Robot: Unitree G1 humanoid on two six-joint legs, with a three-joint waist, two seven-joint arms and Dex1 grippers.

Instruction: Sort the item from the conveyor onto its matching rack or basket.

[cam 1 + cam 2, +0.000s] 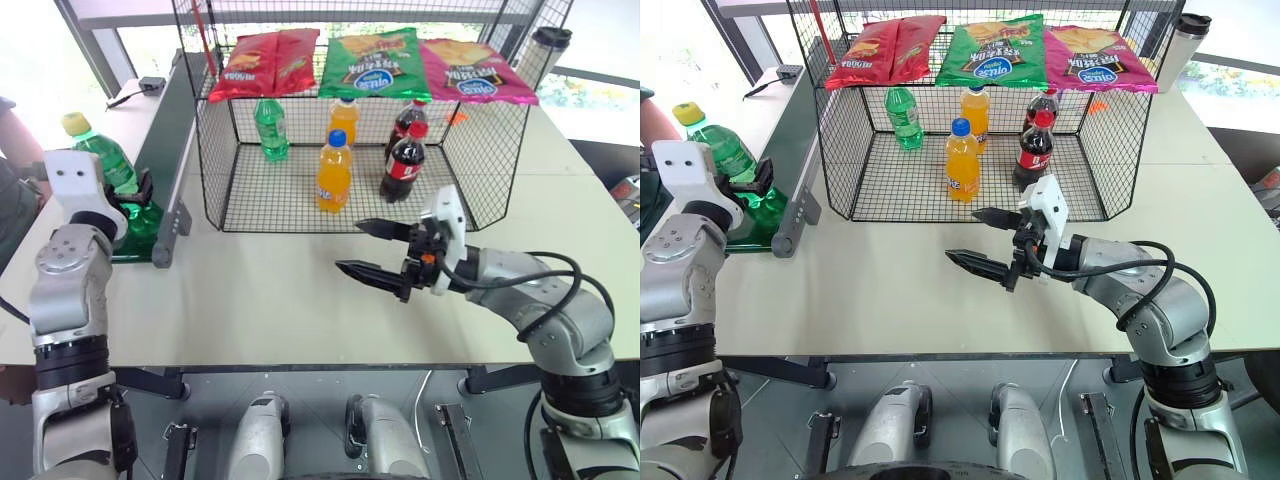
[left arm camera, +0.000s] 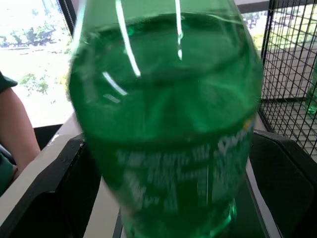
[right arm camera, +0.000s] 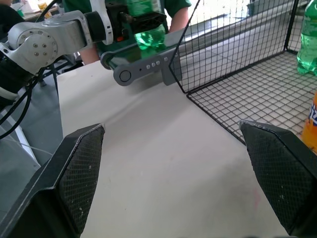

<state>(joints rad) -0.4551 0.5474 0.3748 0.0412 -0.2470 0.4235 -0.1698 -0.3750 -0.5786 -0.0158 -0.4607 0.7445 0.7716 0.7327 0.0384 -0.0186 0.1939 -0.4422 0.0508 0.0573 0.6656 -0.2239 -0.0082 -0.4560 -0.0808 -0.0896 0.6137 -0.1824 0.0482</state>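
green bottle (image 1: 108,165) with yellow cap, black mesh basket (image 1: 480,160), orange soda bottle (image 1: 333,175)

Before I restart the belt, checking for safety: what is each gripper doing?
Left gripper: fingers around the green bottle; a firm grip cannot be told.
Right gripper: open, empty, over the table.

The bottle (image 1: 103,158) stands on the conveyor (image 1: 168,150) left of the basket (image 1: 480,165) (five bottles inside)

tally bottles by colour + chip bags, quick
Green bottles: 2, yellow-cap bottle at the conveyor, green-cap bottle in the basket
Orange bottles: 2
Cola bottles: 2
Chip bags: 3
Total: 9
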